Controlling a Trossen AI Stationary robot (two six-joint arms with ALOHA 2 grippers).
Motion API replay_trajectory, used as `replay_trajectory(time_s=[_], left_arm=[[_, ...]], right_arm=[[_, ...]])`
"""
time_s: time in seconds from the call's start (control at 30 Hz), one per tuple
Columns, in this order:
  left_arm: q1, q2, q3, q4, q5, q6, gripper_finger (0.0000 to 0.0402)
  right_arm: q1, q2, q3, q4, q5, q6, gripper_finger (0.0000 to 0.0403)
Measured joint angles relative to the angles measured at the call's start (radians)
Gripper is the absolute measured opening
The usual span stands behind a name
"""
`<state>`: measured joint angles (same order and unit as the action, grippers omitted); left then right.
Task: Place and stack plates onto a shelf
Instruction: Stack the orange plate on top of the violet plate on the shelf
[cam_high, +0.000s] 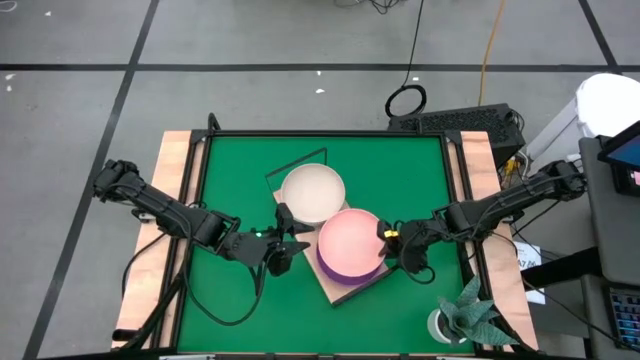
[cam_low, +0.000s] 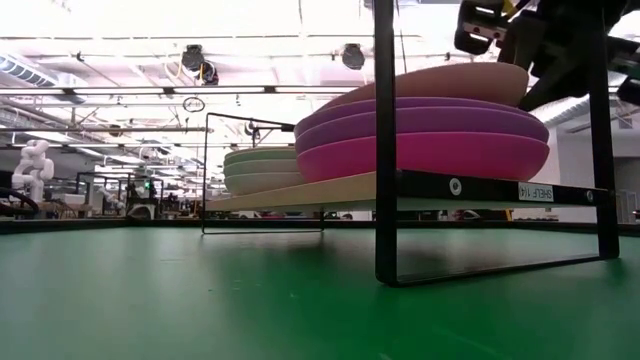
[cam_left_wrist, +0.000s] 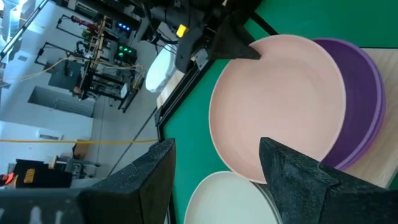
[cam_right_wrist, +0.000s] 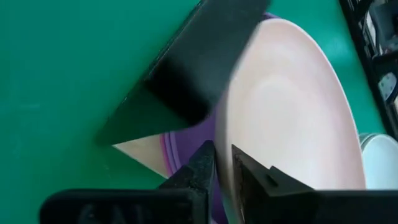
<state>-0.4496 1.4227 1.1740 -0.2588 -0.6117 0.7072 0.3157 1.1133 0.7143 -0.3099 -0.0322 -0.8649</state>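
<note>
The light wood shelf (cam_high: 335, 287) carries two stacks of plates. A beige plate (cam_high: 312, 193) tops the far stack. A salmon pink plate (cam_high: 349, 243) tops the near stack, over purple plates (cam_low: 430, 112) and a magenta one (cam_low: 430, 155). My right gripper (cam_high: 388, 241) is at the pink plate's right rim, shut on it. My left gripper (cam_high: 287, 246) hovers open at the shelf's left side, between the two stacks, holding nothing. My right gripper pinches the pink plate's rim (cam_right_wrist: 224, 163) on the side toward the table's right edge, one finger on each face of the rim. The fingers (cam_right_wrist: 205, 167) slant down from the table's right. The plate rests on the purple plate below, with its held side (cam_low: 515, 72) slightly raised.
The shelf's black wire frame (cam_low: 385, 150) stands at its ends. A small potted plant (cam_high: 465, 320) sits at the near right corner. Bare green mat (cam_high: 240, 170) lies to the left and far side. A keyboard (cam_high: 460, 122) lies beyond the right edge.
</note>
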Motion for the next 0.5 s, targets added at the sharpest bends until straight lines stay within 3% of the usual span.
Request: replay_trajectory(time_s=[0.5], left_arm=[[0.000, 0.000, 0.000, 0.000, 0.000, -0.002, 0.0237]], right_arm=[[0.010, -0.006, 0.000, 0.048, 0.000, 0.224, 0.0076]])
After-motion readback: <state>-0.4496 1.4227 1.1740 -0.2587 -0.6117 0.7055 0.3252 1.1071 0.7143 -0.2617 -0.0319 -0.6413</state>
